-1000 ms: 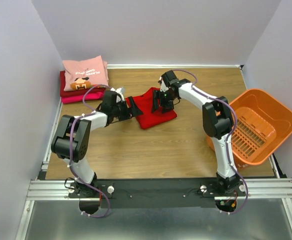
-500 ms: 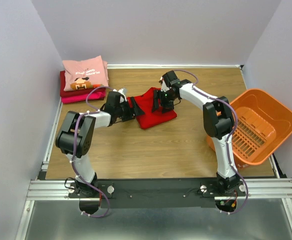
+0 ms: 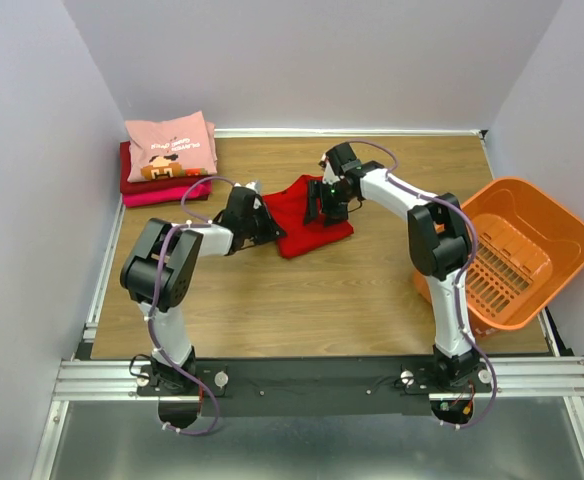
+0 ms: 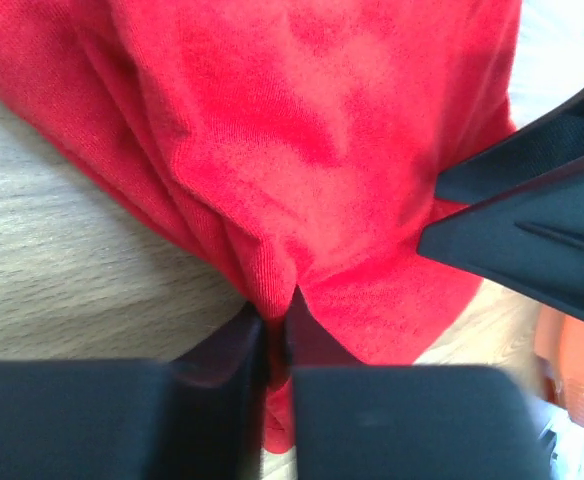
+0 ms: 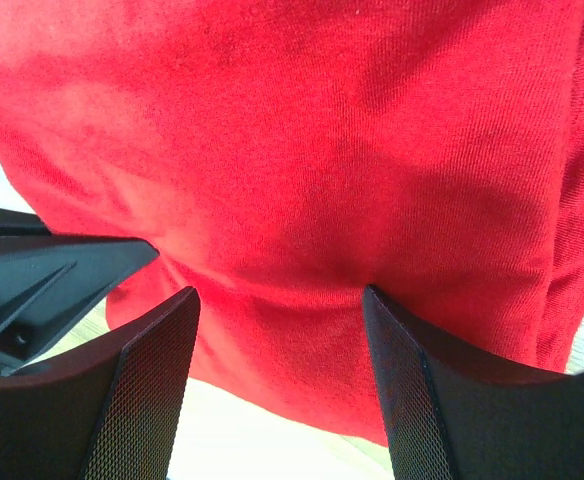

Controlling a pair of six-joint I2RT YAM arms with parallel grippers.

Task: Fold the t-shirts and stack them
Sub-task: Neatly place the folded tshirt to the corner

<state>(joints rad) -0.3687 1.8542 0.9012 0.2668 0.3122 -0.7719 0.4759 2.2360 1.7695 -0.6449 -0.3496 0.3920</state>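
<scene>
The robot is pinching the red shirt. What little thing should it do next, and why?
Probably lift that edge a little: the left tool is shut on a fold of the red t-shirt, and the right tool stands open over it.

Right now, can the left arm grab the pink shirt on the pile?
Probably not yet. The left gripper is pinched shut on the red t-shirt, so it is busy. The pink shirt lies uncovered on top of the stack close by, so after letting go it likely could.
</scene>
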